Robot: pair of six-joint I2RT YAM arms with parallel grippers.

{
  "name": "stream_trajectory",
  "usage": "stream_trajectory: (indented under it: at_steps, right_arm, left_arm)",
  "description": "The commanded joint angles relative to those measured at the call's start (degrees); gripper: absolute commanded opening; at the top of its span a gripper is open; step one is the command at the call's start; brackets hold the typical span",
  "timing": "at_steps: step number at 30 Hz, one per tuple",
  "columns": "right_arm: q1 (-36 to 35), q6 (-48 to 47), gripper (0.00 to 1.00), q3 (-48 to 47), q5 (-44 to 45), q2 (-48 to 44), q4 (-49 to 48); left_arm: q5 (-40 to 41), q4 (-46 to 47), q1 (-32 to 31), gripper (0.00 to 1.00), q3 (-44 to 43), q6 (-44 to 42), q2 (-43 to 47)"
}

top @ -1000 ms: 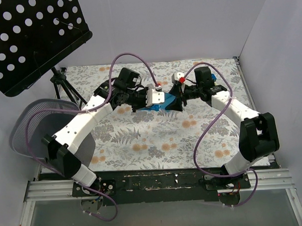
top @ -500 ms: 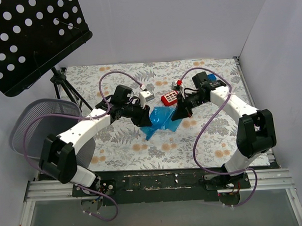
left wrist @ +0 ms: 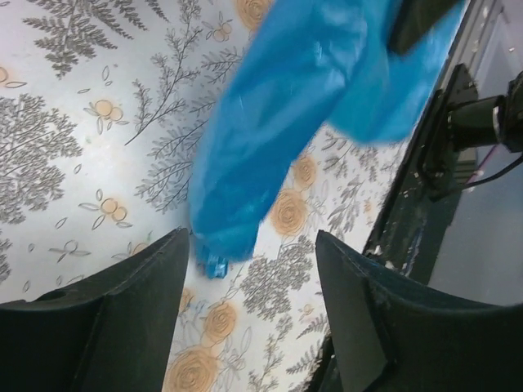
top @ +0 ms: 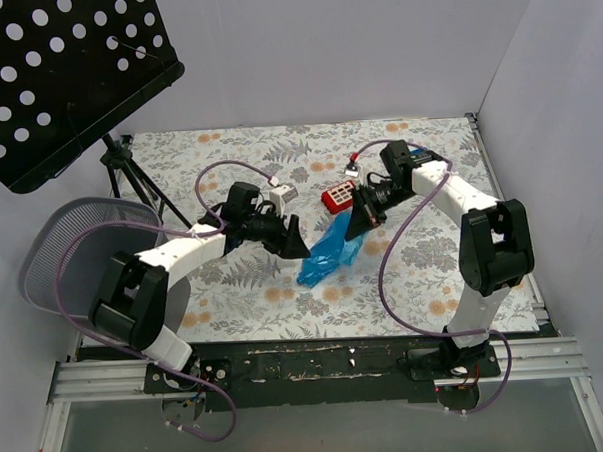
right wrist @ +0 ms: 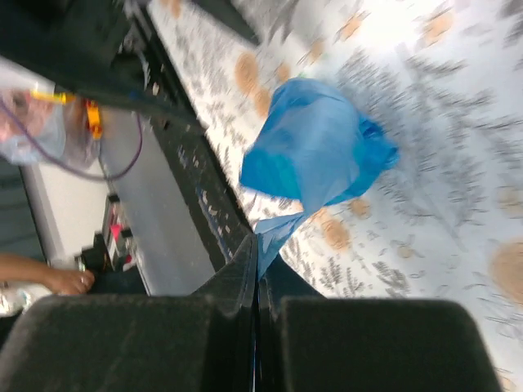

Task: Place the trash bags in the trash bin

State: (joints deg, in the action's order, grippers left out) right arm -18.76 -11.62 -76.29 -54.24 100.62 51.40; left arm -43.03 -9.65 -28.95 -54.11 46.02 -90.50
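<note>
Right pincer [top: 360,224] was pressed together on the trash bag [top: 329,255], with a strip of blue film nipped at its very tip. The bag drooped, crumpled, over the middle of the floral surface [top: 285,299], between the two arms. Whether its low end touched down, I couldn't tell. Left pincer [top: 295,242] stood spread just beside the bag, gripping nothing. The trash bin [top: 53,259] sat well apart, off the surface's left edge.
</note>
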Motion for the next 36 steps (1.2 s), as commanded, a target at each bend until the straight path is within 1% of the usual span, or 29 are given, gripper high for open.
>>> stream_trajectory:
  at_steps: [1, 3, 5, 8, 11, 15, 18, 23, 25, 27, 29, 33, 35, 36]
  right_arm:
    - [3.73, 9.24, 0.01, -10.52, 4.14, 1.24, -2.44]
    - [4.44, 7.67, 0.01, -14.83, 5.02, 1.77, -2.0]
    - [4.44, 4.95, 0.01, -18.88, 3.71, 2.13, -1.3]
    - [4.35, 1.7, 0.01, -22.31, 2.12, 1.6, -1.39]
    - [4.35, -5.15, 0.01, -23.55, 3.43, -0.24, -2.18]
    - [4.35, -10.44, 0.01, -24.08, 5.28, -2.96, -6.73]
    - [4.35, -10.27, 0.01, -24.52, 5.9, -5.42, -11.22]
    - [4.35, -5.62, 0.01, -27.5, 5.46, -9.03, -16.58]
    - [4.35, -4.29, 0.01, -27.33, 5.11, -10.79, -18.25]
    - [4.35, -5.6, 0.01, -26.11, 4.93, -12.81, -18.96]
    - [4.26, -10.85, 0.01, -24.0, 5.28, -15.53, -17.92]
    - [4.44, -26.32, 0.01, -18.73, 9.58, -21.59, -11.95]
    - [4.7, -30.55, 0.01, -14.35, 12.65, -25.02, -11.75]
    - [5.14, -30.83, 0.01, -11.97, 14.32, -26.95, -13.24]
  left_arm:
    - [3.56, 3.23, -0.05, 0.65, 4.35, -7.5, 8.48]
    - [4.7, 2.8, -0.41, 0.66, 6.11, -11.46, 9.46]
    - [5.84, 1.83, -0.41, 0.65, 6.3, -13.23, 9.03]
    - [5.85, 1.3, -0.41, 0.65, 6.29, -11.75, 8.58]
    - [5.58, 2.26, -0.41, 0.64, 6.73, -9.2, 9.02]
    - [6.9, 1.48, -0.41, 0.63, 6.56, -7.88, 8.85]
    - [7.6, 0.69, -0.41, 0.63, 6.56, -7.96, 9.2]
    - [10.5, -0.02, -0.41, 0.61, 6.91, -9.45, 9.81]
    - [11.56, 0.86, -0.41, 0.61, 7.61, -9.72, 9.47]
    - [11.91, 1.39, -0.23, 0.61, 7.44, -9.55, 8.41]
    - [11.74, 1.56, -0.14, 0.61, 6.91, -8.93, 7.1]
    - [11.91, 2.53, 0.21, 0.61, 5.86, -6.65, 4.99]
    - [12.26, 3.4, 0.21, 0.61, 5.15, -4.37, 4.02]
    - [12.7, 4.19, 0.3, 0.61, 4.89, -2.88, 3.41]
